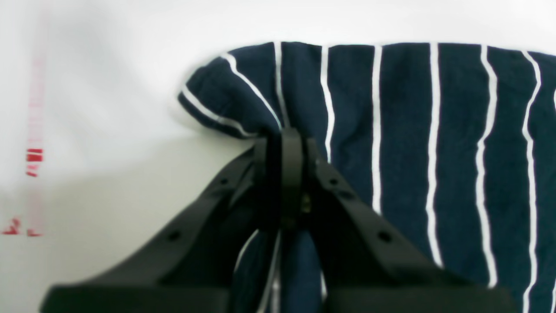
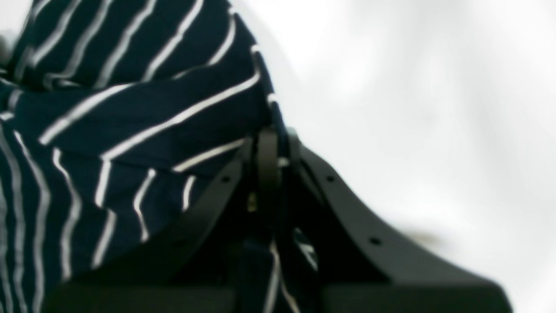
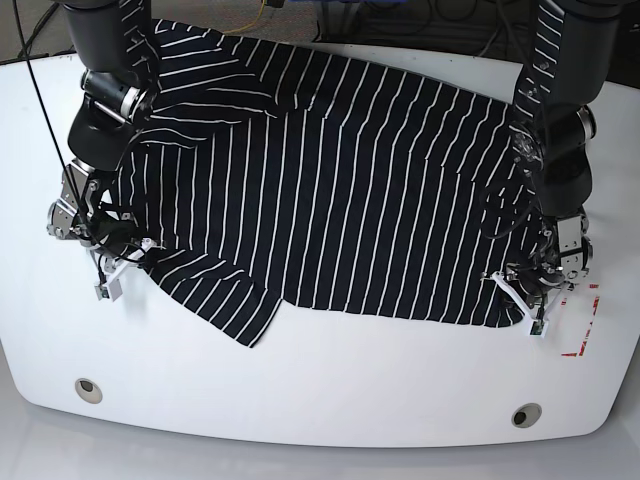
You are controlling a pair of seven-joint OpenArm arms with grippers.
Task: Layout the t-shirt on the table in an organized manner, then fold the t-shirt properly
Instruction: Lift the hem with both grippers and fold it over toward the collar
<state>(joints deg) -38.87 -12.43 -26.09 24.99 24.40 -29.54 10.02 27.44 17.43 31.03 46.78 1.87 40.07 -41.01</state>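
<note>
The black t-shirt [image 3: 330,180] with thin white stripes lies spread over the white table [image 3: 320,390], its far edge hanging past the back. My left gripper [image 3: 527,303] is at the shirt's near right corner, shut on the fabric; the left wrist view shows its jaws [image 1: 290,143] closed on a pinched fold of the shirt [image 1: 412,130]. My right gripper [image 3: 118,262] is at the shirt's left side by the sleeve, shut on the cloth; the right wrist view shows its jaws [image 2: 269,148] closed on a bunched edge of the shirt [image 2: 130,108].
Red marks [image 3: 582,345] lie on the table right of the left gripper, also seen in the left wrist view [image 1: 34,156]. Two round grommets [image 3: 87,388] [image 3: 525,414] sit near the front edge. Both arms rise along the shirt's sides.
</note>
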